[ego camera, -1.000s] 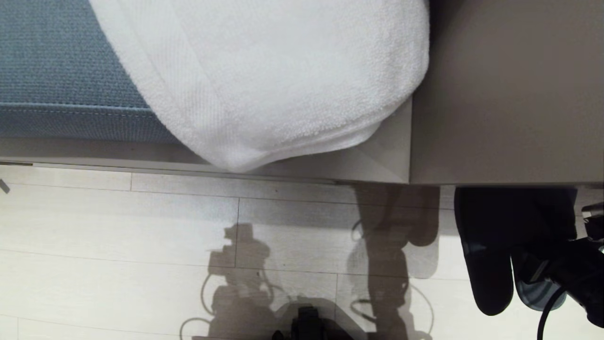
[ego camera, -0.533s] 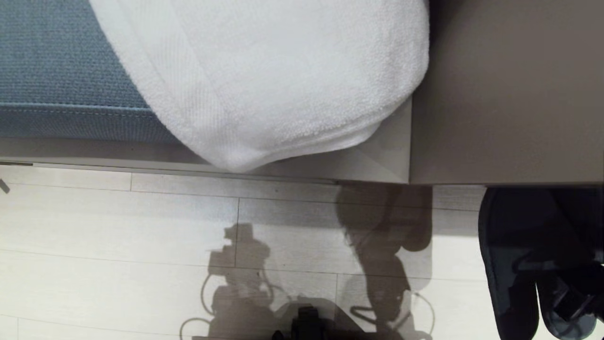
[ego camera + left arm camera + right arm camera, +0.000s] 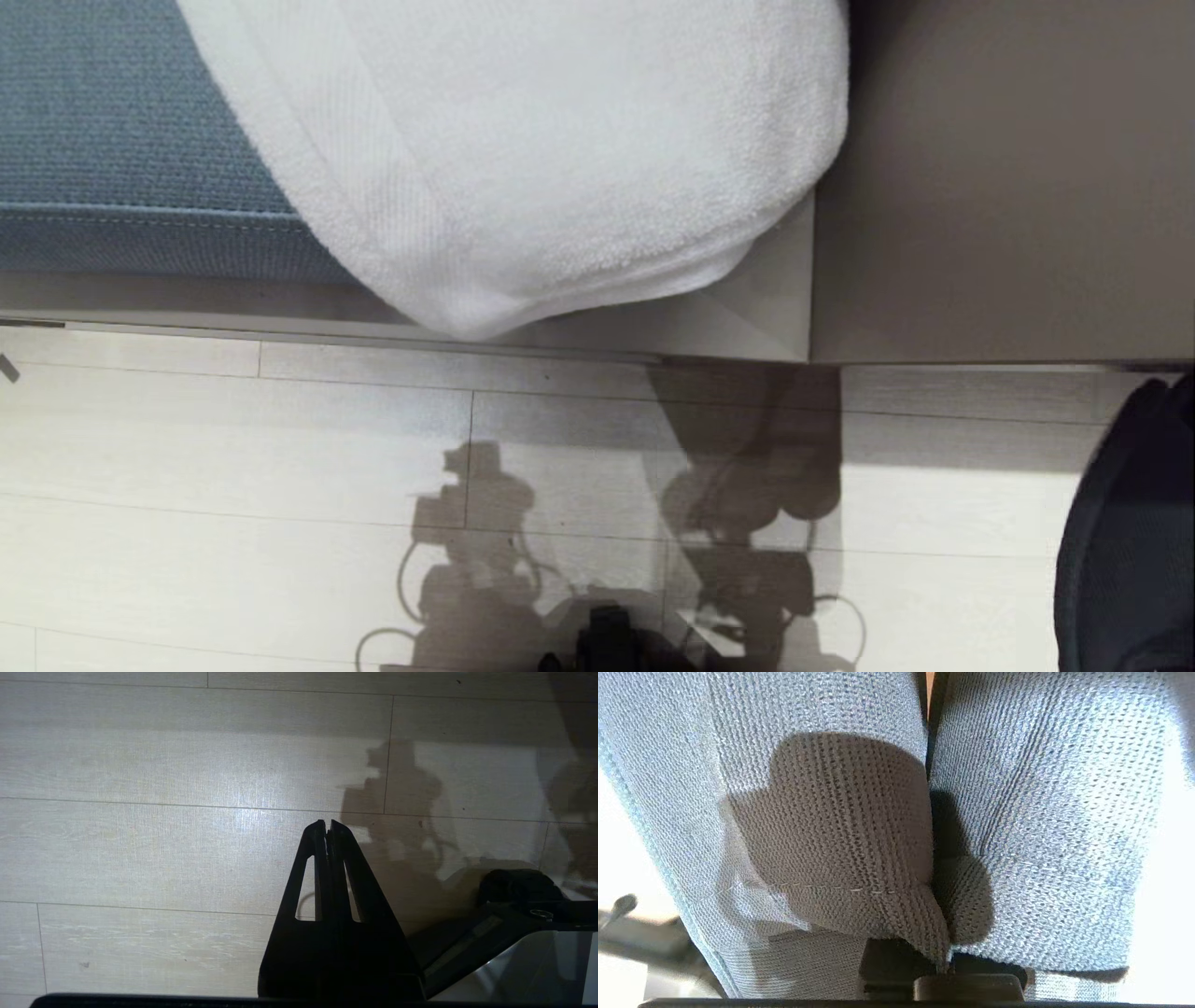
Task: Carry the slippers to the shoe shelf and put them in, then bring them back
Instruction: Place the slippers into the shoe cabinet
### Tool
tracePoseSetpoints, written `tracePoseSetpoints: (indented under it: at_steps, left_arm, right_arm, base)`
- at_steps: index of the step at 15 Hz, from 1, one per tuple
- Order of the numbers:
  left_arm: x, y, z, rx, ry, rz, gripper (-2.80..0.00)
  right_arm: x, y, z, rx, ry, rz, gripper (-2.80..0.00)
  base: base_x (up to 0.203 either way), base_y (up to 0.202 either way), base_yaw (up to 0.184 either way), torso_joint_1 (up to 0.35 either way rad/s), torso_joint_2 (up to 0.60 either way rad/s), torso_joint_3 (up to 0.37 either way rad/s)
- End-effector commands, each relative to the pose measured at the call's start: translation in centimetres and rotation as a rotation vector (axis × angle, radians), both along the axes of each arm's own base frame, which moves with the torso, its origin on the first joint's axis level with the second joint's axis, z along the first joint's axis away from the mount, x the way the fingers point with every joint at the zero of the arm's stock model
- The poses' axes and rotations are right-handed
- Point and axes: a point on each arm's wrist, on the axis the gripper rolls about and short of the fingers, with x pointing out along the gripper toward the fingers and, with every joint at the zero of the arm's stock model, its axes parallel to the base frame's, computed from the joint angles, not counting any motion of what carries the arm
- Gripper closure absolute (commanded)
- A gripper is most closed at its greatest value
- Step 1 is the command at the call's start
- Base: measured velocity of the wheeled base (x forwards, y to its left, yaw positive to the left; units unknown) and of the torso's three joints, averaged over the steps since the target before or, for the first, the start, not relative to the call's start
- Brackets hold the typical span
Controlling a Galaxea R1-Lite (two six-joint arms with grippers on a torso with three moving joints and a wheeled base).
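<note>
- Right at the lens in the right wrist view: the slippers (image 3: pixel 822 812) fill the frame side by side, knitted blue-grey fabric, their edges pinched together low in the frame where the right end effector (image 3: pixel 945 959) is clamped shut on them.
- In the head view a dark rounded slipper (image 3: pixel 1134 532) shows at the lower right edge, hanging over the floor (image 3: pixel 233 485) and apart from the furniture.
- The left end effector (image 3: pixel 327 828) sits low centre in its own view, fingers pressed together, holding nothing, pointing at bare planks.
- Further up the head view: the blue cushion (image 3: pixel 103 140) at upper left, the white towel (image 3: pixel 523 159) draped over its edge at top centre, the grey-beige panel (image 3: pixel 1008 187) at upper right.
- My read: the pair is in hand, in transit. No open bay is in view, so which leg this is I cannot tell, and setting them down remains.
</note>
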Motion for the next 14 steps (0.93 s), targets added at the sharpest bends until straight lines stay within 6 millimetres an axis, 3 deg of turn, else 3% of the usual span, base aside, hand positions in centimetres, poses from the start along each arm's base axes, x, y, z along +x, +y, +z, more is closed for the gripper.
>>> tracePoseSetpoints:
  at_steps: [1,7,10,14]
  left_arm:
    - [0.0,0.0,0.0,0.0,0.001,0.0,0.0]
    - [0.0,0.0,0.0,-0.002,0.001,0.0,0.0]
    - [0.0,0.0,0.0,-0.003,0.001,0.0,0.0]
    - [0.0,0.0,0.0,-0.003,0.001,0.0,0.0]
  right_arm:
    - [-3.2,0.1,-0.7,0.0,-0.08,0.003,0.0]
    - [-4.9,-0.2,-5.1,0.066,-0.084,-0.095,0.0]
    - [-5.1,-0.3,-6.8,0.058,0.027,-0.182,0.0]
    - [-5.1,-0.3,-6.9,0.022,0.03,-0.18,0.0]
  base:
    - [0.0,0.0,0.0,0.0,0.0,0.0]
    - [0.0,0.0,0.0,0.0,0.0,0.0]
    - [0.0,0.0,0.0,0.0,0.0,0.0]
    - [0.0,0.0,0.0,0.0,0.0,0.0]
